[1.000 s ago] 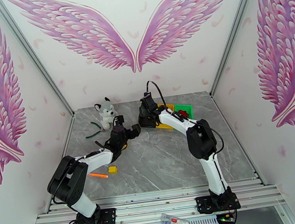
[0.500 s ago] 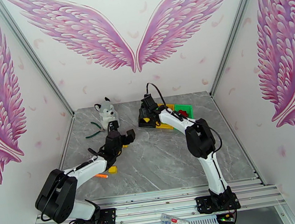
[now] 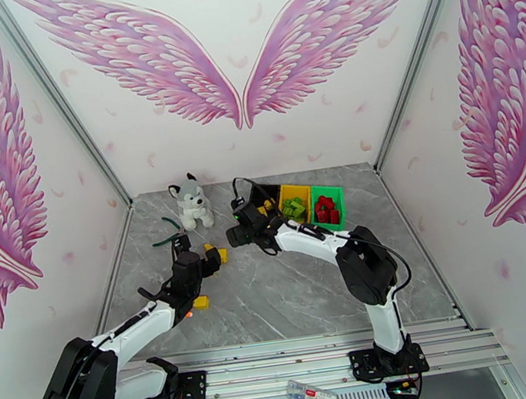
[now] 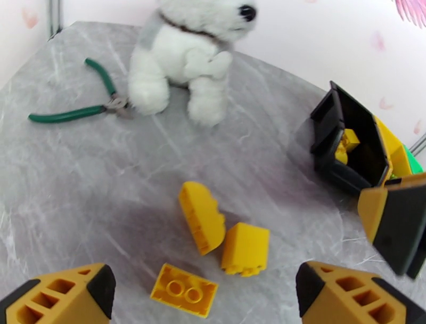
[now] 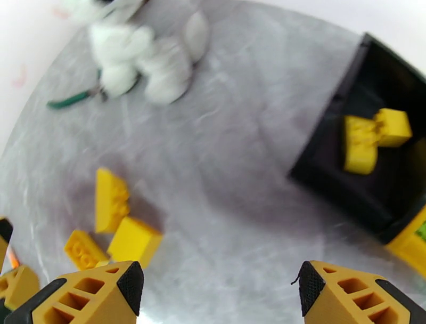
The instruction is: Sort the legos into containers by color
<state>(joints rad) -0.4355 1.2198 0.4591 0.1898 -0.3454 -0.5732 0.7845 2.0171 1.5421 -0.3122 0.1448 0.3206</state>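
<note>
Three yellow legos (image 4: 202, 216) lie close together on the grey table; they show too in the right wrist view (image 5: 112, 200) and from above (image 3: 221, 254). My left gripper (image 4: 210, 298) hangs open just short of them, empty (image 3: 209, 259). My right gripper (image 5: 223, 298) is open and empty, between that cluster and the black bin (image 5: 373, 176), and seen from above (image 3: 235, 235). The black bin (image 3: 268, 194) holds yellow legos (image 5: 373, 136), the yellow bin (image 3: 294, 191) green ones, the green bin (image 3: 335, 191) red ones. One more yellow lego (image 3: 200, 303) lies beside my left forearm.
A plush husky (image 3: 190, 202) sits at the back left with green-handled pliers (image 4: 74, 109) beside it. An orange marker (image 3: 189, 312) peeks out under my left arm. The two grippers are close together over the table's middle-left.
My right gripper has swung left and forward, away from over the black bin. My left gripper has drawn back to the left, and the yellow lego cluster now lies uncovered in front of it.
</note>
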